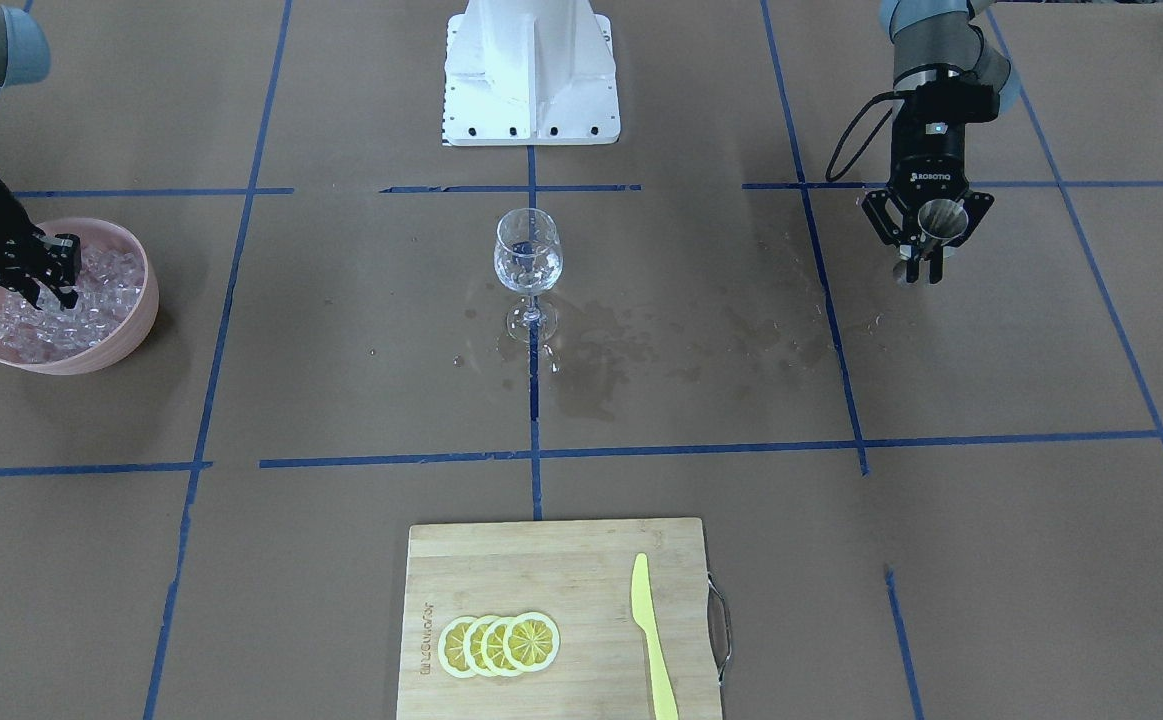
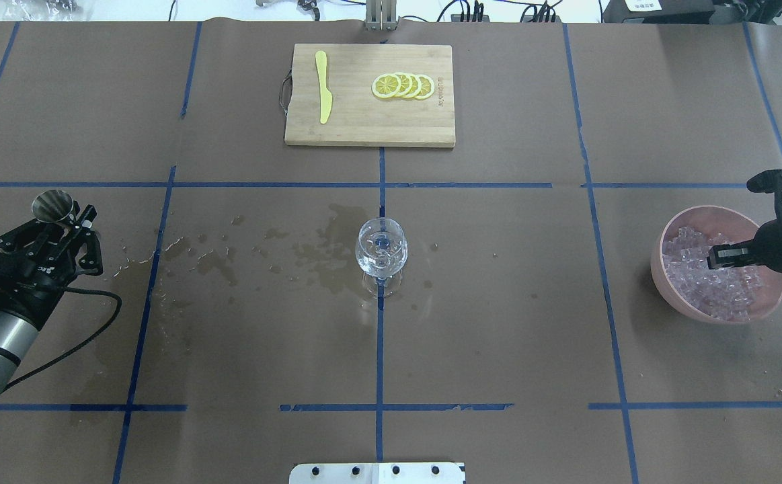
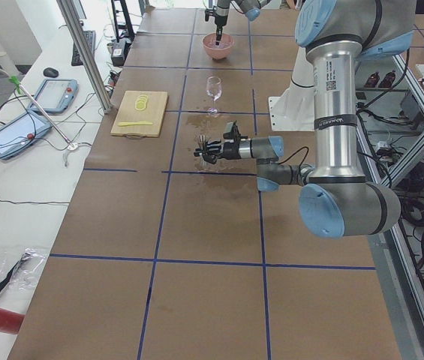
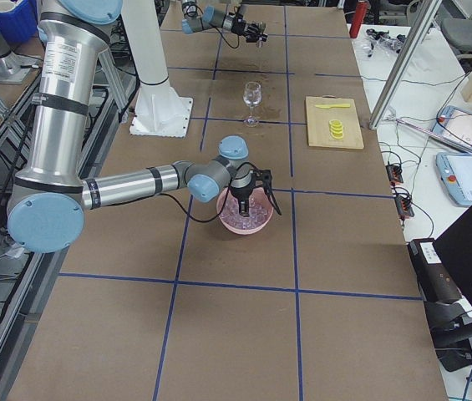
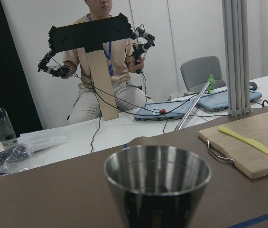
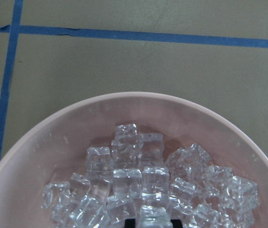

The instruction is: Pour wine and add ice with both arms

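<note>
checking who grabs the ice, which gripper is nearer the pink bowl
Right. The right gripper is down inside the pink bowl, among the ice. The left gripper, holding a metal cup, hangs far off on the other side of the wine glass.

Grey arms (image 3: 335,112), pale blue joint caps (image 3: 324,214); black ROBOTIQ-marked grippers (image 1: 921,268); white pedestal (image 1: 531,70).

1. A wooden board (image 1: 541,560) lies at the table (image 1: 341,600) edge across from the white pedestal (image 1: 531,70).
2. On it lie four overlapping lemon slices (image 1: 499,644) and, apart from them, a yellow knife (image 1: 651,640).
3. Wet stains (image 1: 721,335) mark the brown table, which blue tape (image 1: 701,449) divides into squares.
4. A person (image 5: 103,61) sits beyond the table.
</note>
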{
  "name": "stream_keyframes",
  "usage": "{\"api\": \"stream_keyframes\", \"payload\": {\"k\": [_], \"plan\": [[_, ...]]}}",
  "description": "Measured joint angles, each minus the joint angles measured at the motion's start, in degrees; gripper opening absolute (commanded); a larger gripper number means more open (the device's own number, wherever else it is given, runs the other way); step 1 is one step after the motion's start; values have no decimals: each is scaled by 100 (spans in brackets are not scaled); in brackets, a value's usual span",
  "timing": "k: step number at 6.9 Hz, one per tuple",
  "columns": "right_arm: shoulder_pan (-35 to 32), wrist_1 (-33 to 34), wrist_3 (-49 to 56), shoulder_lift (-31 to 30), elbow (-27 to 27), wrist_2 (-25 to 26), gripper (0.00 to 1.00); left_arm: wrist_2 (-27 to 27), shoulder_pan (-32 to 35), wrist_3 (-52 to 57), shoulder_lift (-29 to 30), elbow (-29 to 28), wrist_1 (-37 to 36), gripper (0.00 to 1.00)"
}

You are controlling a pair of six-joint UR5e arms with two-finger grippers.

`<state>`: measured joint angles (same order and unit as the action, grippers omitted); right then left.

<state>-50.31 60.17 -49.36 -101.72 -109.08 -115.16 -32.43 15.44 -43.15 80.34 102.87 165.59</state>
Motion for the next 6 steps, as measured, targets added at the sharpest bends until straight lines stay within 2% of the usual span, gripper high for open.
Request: {"api": "stream_keyframes", "payload": {"k": [6], "plan": [[-416, 10, 21, -48, -492, -474, 0, 0, -56, -359, 46, -48, -34, 0]]}}
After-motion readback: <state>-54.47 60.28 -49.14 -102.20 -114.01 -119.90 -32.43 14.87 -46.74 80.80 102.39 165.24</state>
